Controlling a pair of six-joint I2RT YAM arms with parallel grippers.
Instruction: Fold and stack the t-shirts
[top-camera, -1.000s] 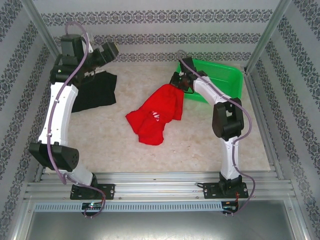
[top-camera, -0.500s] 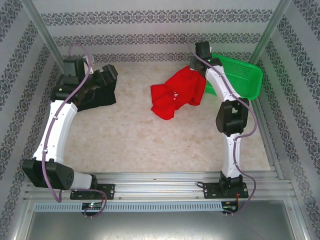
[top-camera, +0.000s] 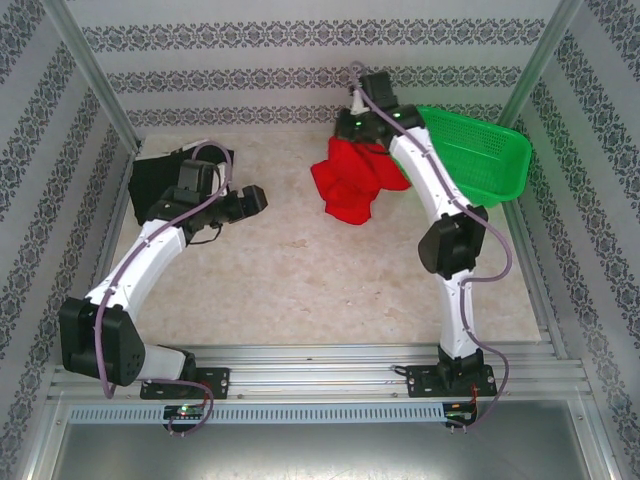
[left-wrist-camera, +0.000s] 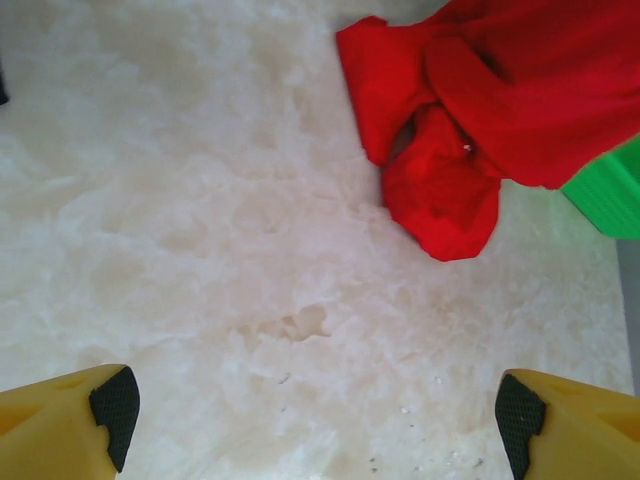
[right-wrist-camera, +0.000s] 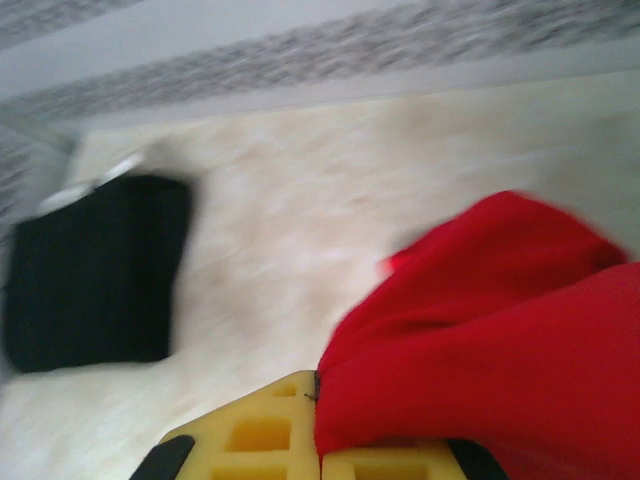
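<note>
Near the far wall, the right gripper (top-camera: 356, 130) pinches the bunched red shirt (top-camera: 350, 188) beside the basket (top-camera: 485, 160); the left gripper (left-wrist-camera: 318, 420) gapes over the table (top-camera: 300, 290); the black shirt (top-camera: 155, 180) lies far left.

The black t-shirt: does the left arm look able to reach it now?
Probably yes. The black t-shirt lies uncovered in the far left corner, close beside the left arm, and the left gripper is open and empty. It points away, though, so it must turn round.

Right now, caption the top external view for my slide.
Right gripper holds the bunched red t-shirt beside the green basket; open left gripper near the black t-shirt.
</note>
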